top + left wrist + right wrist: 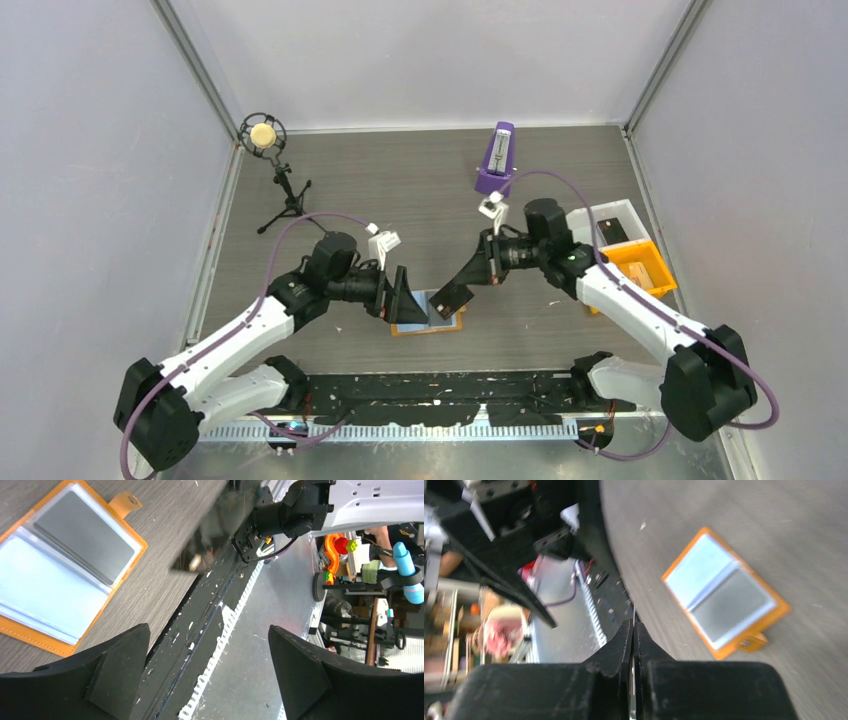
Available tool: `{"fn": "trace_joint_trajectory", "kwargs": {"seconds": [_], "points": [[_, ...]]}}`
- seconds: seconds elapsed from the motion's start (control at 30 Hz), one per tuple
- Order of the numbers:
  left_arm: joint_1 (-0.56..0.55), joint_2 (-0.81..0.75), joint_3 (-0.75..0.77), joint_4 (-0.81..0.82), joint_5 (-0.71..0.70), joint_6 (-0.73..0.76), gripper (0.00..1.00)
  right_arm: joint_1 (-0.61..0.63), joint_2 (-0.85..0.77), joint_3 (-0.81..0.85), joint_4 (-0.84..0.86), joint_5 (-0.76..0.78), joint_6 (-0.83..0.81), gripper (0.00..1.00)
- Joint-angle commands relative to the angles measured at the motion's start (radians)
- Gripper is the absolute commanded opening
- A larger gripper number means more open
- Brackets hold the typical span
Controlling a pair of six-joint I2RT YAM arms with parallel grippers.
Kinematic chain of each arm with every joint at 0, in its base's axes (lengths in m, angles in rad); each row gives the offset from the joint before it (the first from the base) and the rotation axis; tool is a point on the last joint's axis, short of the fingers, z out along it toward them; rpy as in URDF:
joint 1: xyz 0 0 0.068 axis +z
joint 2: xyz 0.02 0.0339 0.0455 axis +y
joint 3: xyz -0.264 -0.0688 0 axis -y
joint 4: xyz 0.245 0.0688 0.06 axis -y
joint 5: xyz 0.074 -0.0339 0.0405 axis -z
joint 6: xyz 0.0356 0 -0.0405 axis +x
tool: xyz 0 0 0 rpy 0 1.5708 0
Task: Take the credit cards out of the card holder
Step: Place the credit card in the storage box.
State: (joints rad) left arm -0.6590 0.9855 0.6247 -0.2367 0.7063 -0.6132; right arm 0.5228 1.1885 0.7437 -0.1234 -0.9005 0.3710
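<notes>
Card holder (440, 318) lies unfolded on the grey surface (400, 190), pockets up, just ahead of the two arm bases and between the claws. From my left wrist camera I see it as an orange wallet (60, 565) with its snap tab (127, 502) sticking out at one side. A light blue card (45, 590) sits in one clear pocket and a grey card (82, 535) in the other.

My left claw (403, 295) hangs at the holder's left edge. Its jaws are spread wide with nothing between them; the wrist view shows the two black fingers far apart (207, 635).

My right claw (470, 275) is clenched on a black card (452, 297), which pokes out of its tip over the right side of the holder. In the right wrist view the fingers are pressed together (633, 626) with only the thin card edge (633, 611) showing between them, and the holder (724, 592) lies off to the side below. The left wrist camera catches that card as a dark blur (200, 550), apart from the holder.

Further back stand a purple metronome (497, 160) and a microphone (264, 137) on a small tripod. At the right edge sit an orange bin (640, 268) and a white bin (610, 225), side by side
</notes>
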Motion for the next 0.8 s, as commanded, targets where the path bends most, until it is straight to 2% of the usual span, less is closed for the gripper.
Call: {"fn": "trace_joint_trajectory", "kwargs": {"seconds": [0.0,0.1,0.2,0.3,0.47,0.63,0.77], "points": [[0.003,-0.048,0.070,-0.114,-0.067,0.056,0.99,-0.129,-0.103,-0.002,-0.017,0.134,0.061,0.05],[0.003,-0.070,0.115,-0.185,-0.110,0.074,1.00,-0.237,-0.164,0.016,-0.063,0.216,0.066,0.05],[0.005,-0.098,0.174,-0.269,-0.176,0.108,1.00,-0.333,-0.215,0.049,-0.122,0.370,0.067,0.05],[0.004,-0.119,0.251,-0.377,-0.267,0.163,1.00,-0.414,-0.247,0.073,-0.154,0.522,0.060,0.05],[0.005,-0.137,0.341,-0.527,-0.428,0.256,1.00,-0.618,-0.283,0.097,-0.163,0.672,0.058,0.05],[0.004,-0.156,0.361,-0.612,-0.543,0.325,1.00,-0.782,-0.282,0.084,-0.099,0.823,0.078,0.05],[0.004,-0.183,0.336,-0.590,-0.578,0.334,1.00,-0.909,-0.248,0.036,0.013,0.838,0.138,0.05]]}}
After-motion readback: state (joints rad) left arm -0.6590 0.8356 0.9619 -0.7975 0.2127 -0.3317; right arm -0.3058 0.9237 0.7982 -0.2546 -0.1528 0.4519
